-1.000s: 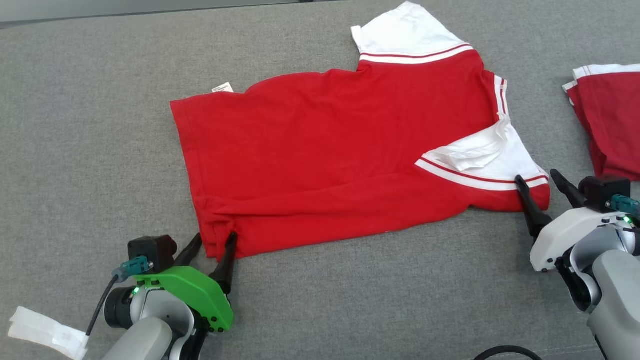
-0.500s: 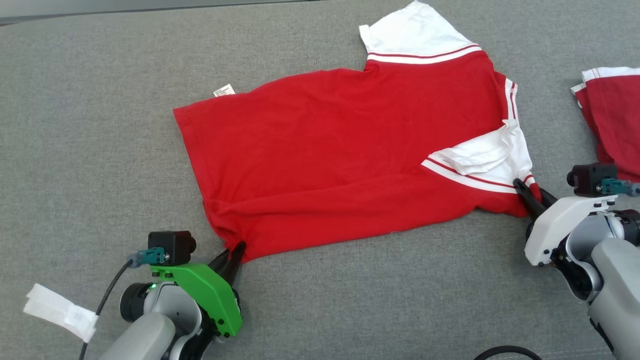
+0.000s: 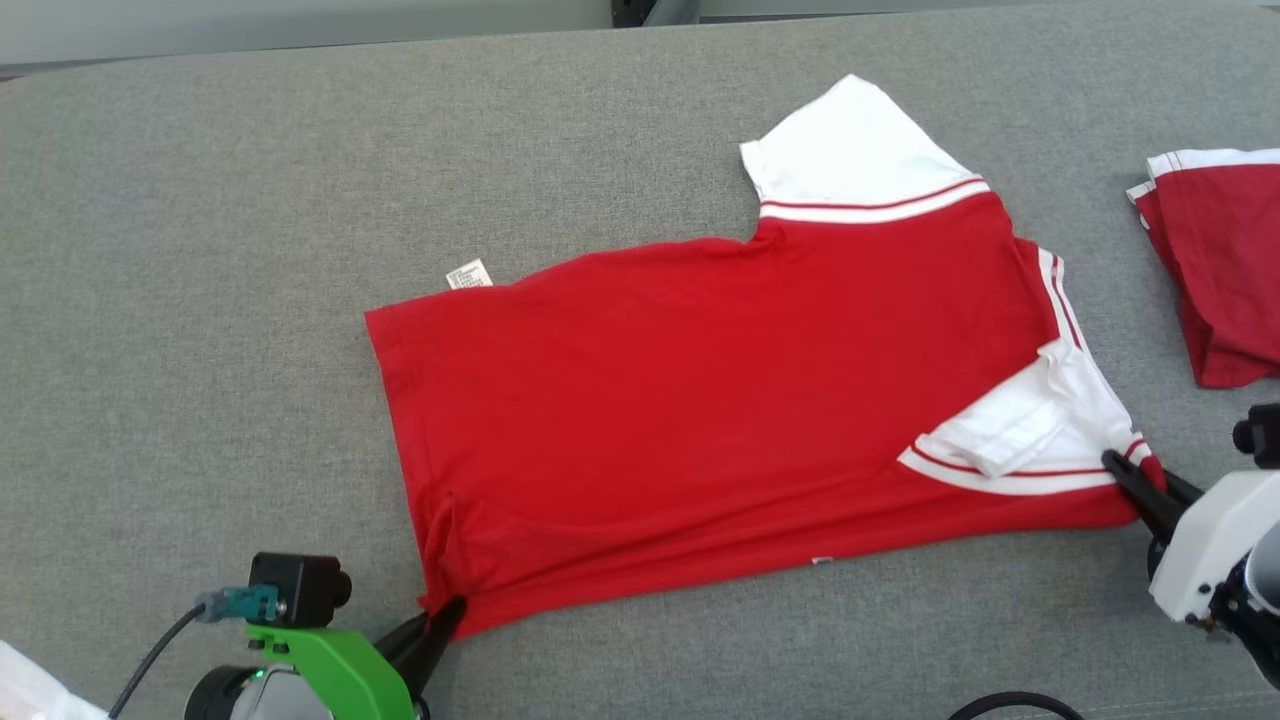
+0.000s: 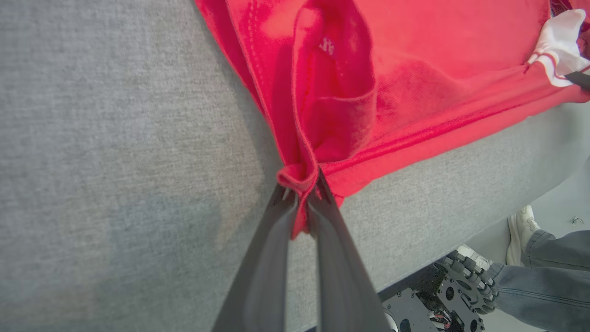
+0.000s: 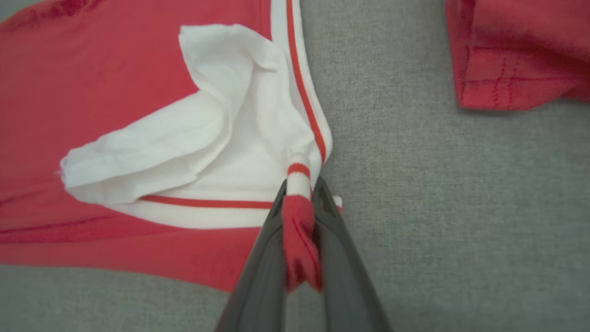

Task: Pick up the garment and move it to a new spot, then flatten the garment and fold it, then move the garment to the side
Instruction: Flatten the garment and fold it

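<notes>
A red T-shirt (image 3: 700,400) with white sleeves and red-striped trim lies spread on the grey table (image 3: 200,250), hem to the left, sleeves to the right. My left gripper (image 3: 445,612) is shut on the near hem corner, where the red cloth (image 4: 302,180) bunches between the fingers. My right gripper (image 3: 1135,470) is shut on the near shoulder edge, pinching red and white striped fabric (image 5: 299,207). The near white sleeve (image 5: 175,138) lies folded over the red body. The far sleeve (image 3: 850,150) lies flat.
A second red garment (image 3: 1215,270) with white trim lies folded at the right edge of the table, also in the right wrist view (image 5: 521,50). A person's shoe and jeans leg (image 4: 534,258) stand beyond the table edge, beside my wheeled base (image 4: 461,286).
Both grippers closed on the shirt from open and pulled it toward me; the near edge is now drawn taut between them. The camera has also shifted.
</notes>
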